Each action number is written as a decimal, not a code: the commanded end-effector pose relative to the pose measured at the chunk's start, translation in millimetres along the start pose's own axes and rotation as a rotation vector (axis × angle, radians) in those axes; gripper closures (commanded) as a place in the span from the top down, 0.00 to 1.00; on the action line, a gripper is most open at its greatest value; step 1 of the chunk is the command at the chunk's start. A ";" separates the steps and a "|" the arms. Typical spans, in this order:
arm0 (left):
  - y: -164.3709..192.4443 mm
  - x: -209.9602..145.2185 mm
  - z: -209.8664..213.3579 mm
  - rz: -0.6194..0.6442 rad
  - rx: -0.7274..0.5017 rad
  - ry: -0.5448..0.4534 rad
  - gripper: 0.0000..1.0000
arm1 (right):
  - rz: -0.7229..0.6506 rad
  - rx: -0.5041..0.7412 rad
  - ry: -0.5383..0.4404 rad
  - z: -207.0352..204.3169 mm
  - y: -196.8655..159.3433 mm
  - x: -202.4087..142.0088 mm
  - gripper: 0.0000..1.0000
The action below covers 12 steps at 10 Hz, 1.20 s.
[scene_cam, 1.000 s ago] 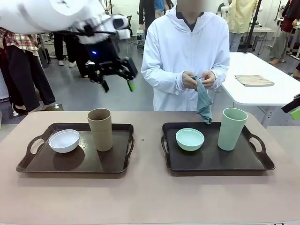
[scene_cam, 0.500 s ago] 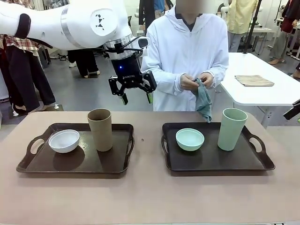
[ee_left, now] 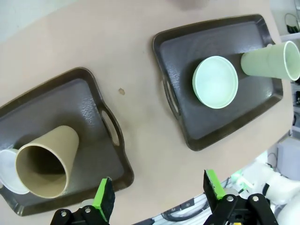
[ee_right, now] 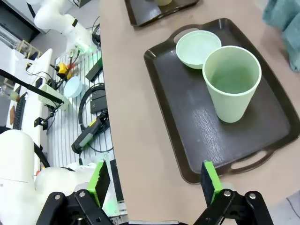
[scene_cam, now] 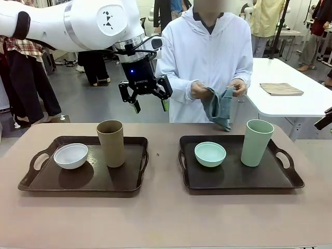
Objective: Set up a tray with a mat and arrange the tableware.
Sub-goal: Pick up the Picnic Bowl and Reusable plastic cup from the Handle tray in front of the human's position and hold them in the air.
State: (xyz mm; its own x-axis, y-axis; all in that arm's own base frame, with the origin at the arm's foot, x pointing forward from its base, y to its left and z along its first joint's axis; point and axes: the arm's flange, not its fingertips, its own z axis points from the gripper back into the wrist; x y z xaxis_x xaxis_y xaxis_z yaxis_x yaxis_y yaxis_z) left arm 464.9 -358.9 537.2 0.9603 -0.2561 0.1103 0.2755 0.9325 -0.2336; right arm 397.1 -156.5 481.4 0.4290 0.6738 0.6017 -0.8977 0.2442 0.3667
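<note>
while the right pincer (ee_right: pixel 154 180) gapes empty beside the tray (ee_right: pixel 187 126) with mint bowl (ee_right: pixel 198 48) and pale green tumbler (ee_right: pixel 233 84), the front view adds white bowl (scene_cam: pixel 71 155) and brown tumbler (scene_cam: pixel 111 143) on the left tray (scene_cam: pixel 88 180). beyond, the left pincer (scene_cam: pixel 150 107) hangs wide open, empty; a person's teal cloth (scene_cam: pixel 220 106) is held up in both hands.

White arm (scene_cam: pixel 78 23); black left gripper (scene_cam: pixel 150 107) (green pads (scene_cam: pixel 165 105))

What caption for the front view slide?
Open left gripper hovers above the table; a person opposite holds a teal cloth behind two set trays.
</note>
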 end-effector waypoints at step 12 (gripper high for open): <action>-114.8 59.1 -108.7 -0.211 0.025 0.111 1.00 | 0.642 -0.207 0.017 -43.9 -83.6 20.4 1.00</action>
State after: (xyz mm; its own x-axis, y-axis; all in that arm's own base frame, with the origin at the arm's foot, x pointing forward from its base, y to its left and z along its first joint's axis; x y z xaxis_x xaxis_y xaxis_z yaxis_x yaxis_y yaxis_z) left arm 485.6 -501.2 460.7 0.8792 -0.4750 0.0360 0.4705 0.8541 -0.2217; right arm 465.4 -132.2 438.8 -0.2268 0.7304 0.6442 -0.9726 -0.1347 -0.1897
